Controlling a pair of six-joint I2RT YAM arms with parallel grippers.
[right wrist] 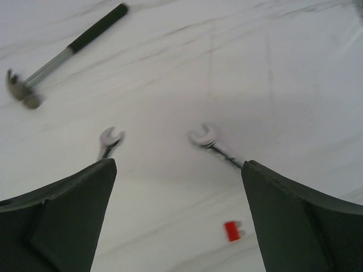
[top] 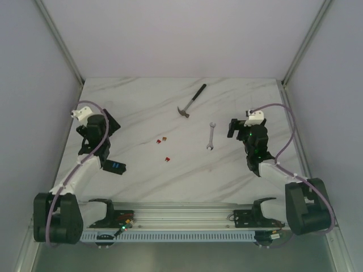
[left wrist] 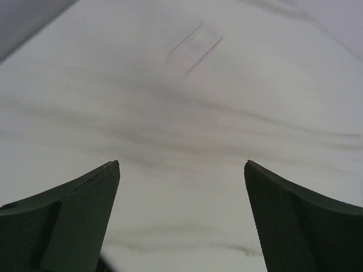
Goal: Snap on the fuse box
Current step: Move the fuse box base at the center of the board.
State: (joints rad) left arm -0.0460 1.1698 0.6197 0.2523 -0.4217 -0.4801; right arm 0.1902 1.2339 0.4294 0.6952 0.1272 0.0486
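Note:
The fuse box (top: pixel 115 166) is a small black box with blue on top. It lies on the table at the near left, beside my left forearm, and shows in neither wrist view. My left gripper (top: pixel 110 123) hovers farther back than the box, open and empty. In the left wrist view it (left wrist: pixel 181 164) has only bare marble between its fingers. My right gripper (top: pixel 232 129) is open and empty at the right, just right of the wrench (top: pixel 211 137). In the right wrist view it (right wrist: pixel 178 161) faces the wrench.
A hammer (top: pixel 191 101) lies at the back centre and also shows in the right wrist view (right wrist: pixel 62 54). Small loose red and orange fuses (top: pixel 161 139) and another red one (top: pixel 168 159) lie mid-table; one red fuse (right wrist: pixel 231 231) shows near my right finger. A rail (top: pixel 181 218) runs along the near edge.

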